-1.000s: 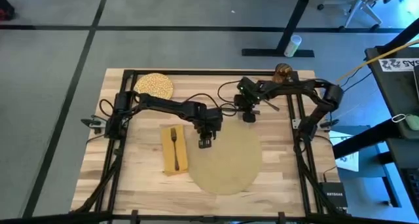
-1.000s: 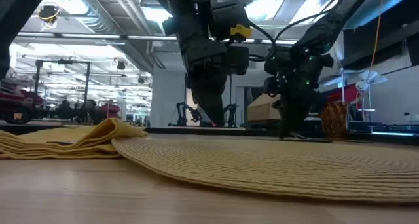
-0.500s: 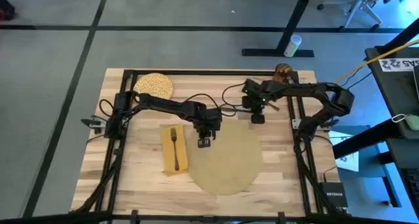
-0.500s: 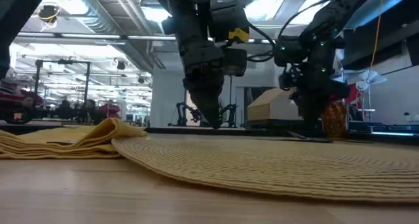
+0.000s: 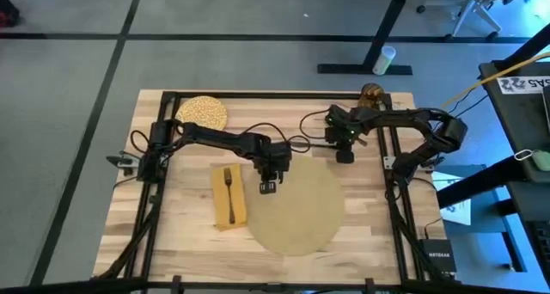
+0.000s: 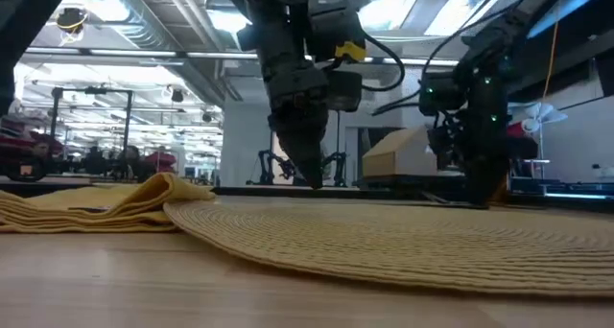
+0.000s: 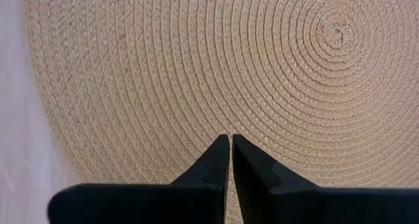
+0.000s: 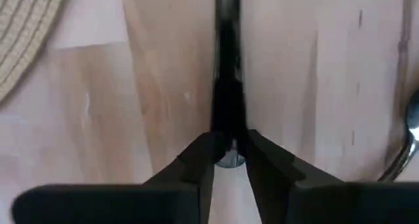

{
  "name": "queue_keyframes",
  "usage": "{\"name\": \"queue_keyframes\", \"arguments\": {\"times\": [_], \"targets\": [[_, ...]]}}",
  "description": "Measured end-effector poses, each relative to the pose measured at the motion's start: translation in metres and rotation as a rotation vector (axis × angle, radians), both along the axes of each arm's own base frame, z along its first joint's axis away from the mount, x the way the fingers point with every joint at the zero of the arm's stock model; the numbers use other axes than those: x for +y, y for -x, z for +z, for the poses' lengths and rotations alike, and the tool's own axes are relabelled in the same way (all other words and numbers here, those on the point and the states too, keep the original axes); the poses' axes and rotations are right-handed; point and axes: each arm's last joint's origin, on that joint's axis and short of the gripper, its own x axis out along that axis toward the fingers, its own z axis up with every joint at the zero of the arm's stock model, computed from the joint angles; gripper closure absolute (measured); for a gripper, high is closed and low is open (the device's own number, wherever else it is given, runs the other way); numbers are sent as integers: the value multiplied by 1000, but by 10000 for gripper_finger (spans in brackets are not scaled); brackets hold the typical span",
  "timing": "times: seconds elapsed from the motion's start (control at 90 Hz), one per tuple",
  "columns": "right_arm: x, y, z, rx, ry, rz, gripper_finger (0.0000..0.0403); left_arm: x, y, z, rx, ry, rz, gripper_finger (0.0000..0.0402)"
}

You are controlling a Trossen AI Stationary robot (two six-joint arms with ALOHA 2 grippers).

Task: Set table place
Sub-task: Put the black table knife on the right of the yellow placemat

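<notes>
- Dark metal sits pinched between the right gripper's (image 8: 229,152) fingers: a slim piece of cutlery, probably the knife (image 8: 228,67), though no blade or bowl shows, so I cannot be sure which piece it is.
- In the high view this gripper (image 5: 344,154) hangs just past the far right edge of the placemat (image 5: 296,210), over bare table (image 5: 185,234). Its arm reaches in from the right rail.
- A second utensil, likely the spoon (image 8: 407,142), lies on the wood beside the held piece, at the edge of the right wrist view.
- The left gripper (image 7: 230,140) has its fingers pressed together with nothing between them. It hovers over the mat's left part, and the weave fills its view.
- Farther out, the fork (image 5: 229,191) lies on the yellow napkin (image 5: 229,195) left of the mat. The plate (image 5: 202,113) sits at the far left corner, not yet on the mat. The amber glass (image 5: 371,92) stands at the far right edge, close behind the right arm.
- Risks, as I judge them: the grip is narrow and near one end of the piece, so it could swing or slip out on the carry. A wide sweep of the right arm could knock the glass. Both arms work close together, so the two could clash if the left one does not clear.
</notes>
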Motion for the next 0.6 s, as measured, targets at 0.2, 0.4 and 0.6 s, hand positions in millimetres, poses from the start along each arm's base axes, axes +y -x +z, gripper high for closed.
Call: {"name": "queue_keyframes", "arguments": {"times": [0.2, 0.4, 0.6], "targets": [[2, 2, -6, -29, -24, -20, 291, 0, 0, 0, 0, 0, -1, 400], [7, 7, -17, -75, -37, -45, 292, 0, 0, 0, -1, -1, -1, 400], [8, 9, -20, -76, -24, -75, 321, 0, 0, 0, -3, -1, -3, 400]]}}
